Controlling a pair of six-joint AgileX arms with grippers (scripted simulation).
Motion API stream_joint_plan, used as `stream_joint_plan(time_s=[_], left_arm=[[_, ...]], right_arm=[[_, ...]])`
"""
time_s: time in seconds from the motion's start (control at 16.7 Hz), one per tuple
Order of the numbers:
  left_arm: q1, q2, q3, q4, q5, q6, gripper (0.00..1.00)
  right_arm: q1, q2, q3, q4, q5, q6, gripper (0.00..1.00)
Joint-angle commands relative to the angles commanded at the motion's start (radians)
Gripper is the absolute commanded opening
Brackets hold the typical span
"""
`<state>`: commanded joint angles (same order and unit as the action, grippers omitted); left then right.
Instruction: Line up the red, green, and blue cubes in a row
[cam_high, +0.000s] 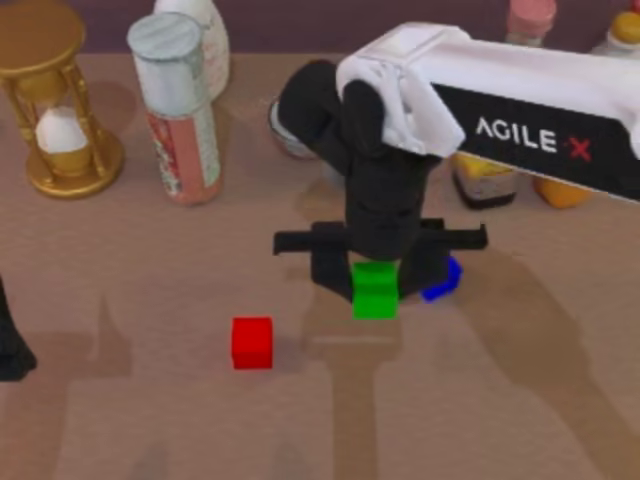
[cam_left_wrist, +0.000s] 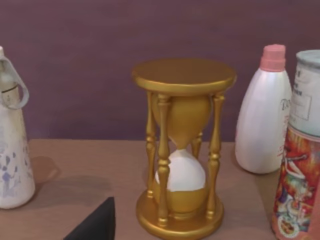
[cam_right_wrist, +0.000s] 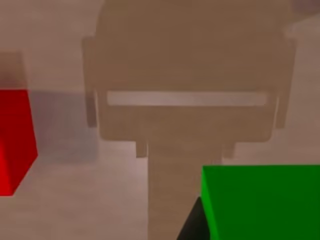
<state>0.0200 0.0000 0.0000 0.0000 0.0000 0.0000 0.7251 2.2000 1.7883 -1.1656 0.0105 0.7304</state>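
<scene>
My right gripper (cam_high: 379, 266) hangs over the middle of the table, shut on the green cube (cam_high: 375, 290). In the right wrist view the green cube (cam_right_wrist: 262, 202) fills the near corner, with one dark finger (cam_right_wrist: 196, 225) against its side. The blue cube (cam_high: 443, 279) lies just to the right of it, partly hidden behind the gripper. The red cube (cam_high: 252, 342) sits alone on the table to the left, also visible at the edge of the right wrist view (cam_right_wrist: 14, 140). My left gripper (cam_high: 12, 352) is parked at the table's left edge, open.
A golden hourglass (cam_high: 60, 100) and a tall can (cam_high: 178, 105) stand at the back left, with a white bottle (cam_high: 205, 35) behind them. Bottles and jars (cam_high: 490, 180) line the back right under my right arm. The hourglass (cam_left_wrist: 182, 150) fills the left wrist view.
</scene>
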Motion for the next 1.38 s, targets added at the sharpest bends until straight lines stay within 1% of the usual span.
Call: stream_joint_plan(time_s=[0.12,0.18,0.48,0.6,0.9,1.2,1.38], left_arm=[[0.0,0.0,0.0,0.0,0.0,0.0,1.0],[0.0,0.0,0.0,0.0,0.0,0.0,1.0],[0.0,0.0,0.0,0.0,0.0,0.0,1.0],[0.0,0.0,0.0,0.0,0.0,0.0,1.0],[0.0,0.0,0.0,0.0,0.0,0.0,1.0],[0.0,0.0,0.0,0.0,0.0,0.0,1.0],[0.0,0.0,0.0,0.0,0.0,0.0,1.0]], right_arm=[[0.046,-0.004,0.013,-0.004,0.002,0.049,0.0],[0.054,-0.006,0.015,-0.004,0.003,0.058,0.0],[0.051,-0.004,0.009,0.001,0.001,0.058,0.0],[0.052,0.007,-0.019,0.039,0.002,0.058,0.0],[0.055,0.061,-0.13,0.212,0.003,0.061,0.0],[0.057,0.071,-0.145,0.232,0.004,0.061,0.0],[0.057,0.071,-0.145,0.232,0.004,0.061,0.23]])
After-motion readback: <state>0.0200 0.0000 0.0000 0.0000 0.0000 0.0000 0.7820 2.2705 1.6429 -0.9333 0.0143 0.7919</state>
